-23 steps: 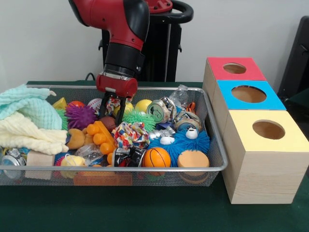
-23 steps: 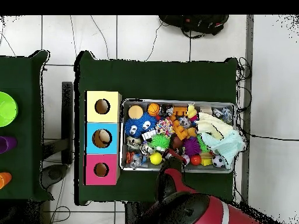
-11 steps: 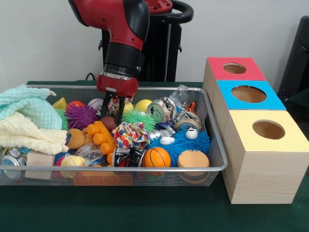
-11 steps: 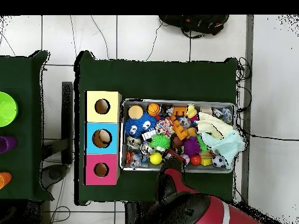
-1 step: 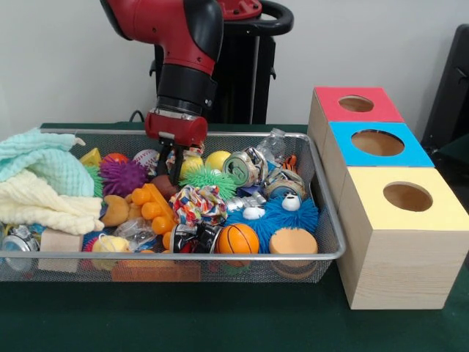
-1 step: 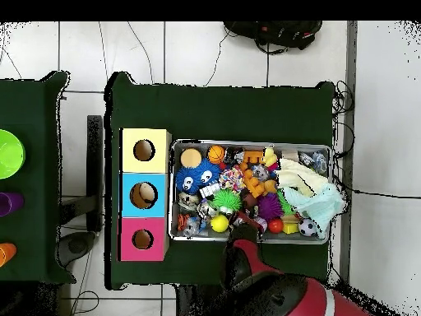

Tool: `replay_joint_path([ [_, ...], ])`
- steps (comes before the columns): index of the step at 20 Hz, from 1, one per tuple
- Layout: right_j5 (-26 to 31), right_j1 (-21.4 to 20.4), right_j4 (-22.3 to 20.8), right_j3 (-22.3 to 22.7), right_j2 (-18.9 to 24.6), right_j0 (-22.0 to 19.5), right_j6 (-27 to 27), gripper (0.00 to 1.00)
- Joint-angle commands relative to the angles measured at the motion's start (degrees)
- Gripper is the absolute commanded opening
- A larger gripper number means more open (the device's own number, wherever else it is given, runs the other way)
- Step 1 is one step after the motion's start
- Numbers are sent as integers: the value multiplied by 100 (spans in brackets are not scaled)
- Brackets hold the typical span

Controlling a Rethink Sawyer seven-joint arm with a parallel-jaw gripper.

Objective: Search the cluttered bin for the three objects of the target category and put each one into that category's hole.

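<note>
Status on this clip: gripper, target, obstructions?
Gripper down in the wire bin, fingers in view. Nothing seen held. Purple spiky ball and green spiky ball crowd it.

No words, labels, brands or numbers can be read on anything here; any print on the crushed metal cans [image 5: 244, 167] is too small to read.

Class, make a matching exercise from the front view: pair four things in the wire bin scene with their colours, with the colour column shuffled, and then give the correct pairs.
Things:
1. spiky ball
2. mini basketball
3. nearest box top
4. furry toy with eyes

Colours:
A. yellow
B. blue
C. purple
D. orange

Pairs: 1-C, 2-D, 3-A, 4-B
</note>
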Motion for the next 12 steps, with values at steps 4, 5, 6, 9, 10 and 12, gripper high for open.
replay_joint_path([
  [4, 1949, 168, 225, -131, 728, -252, 893, 0],
  [5, 2069, 20, 267, -65, 768, -261, 906, 0],
  [6, 2197, -153, 315, 12, 824, -260, 933, 0],
  [9, 2974, -1031, 715, 242, 954, -131, 992, 0],
  [10, 3331, -1364, 893, 252, 1004, -79, 1012, 0],
  [12, 3861, -1766, 1195, 199, 1174, -55, 1156, 0],
])
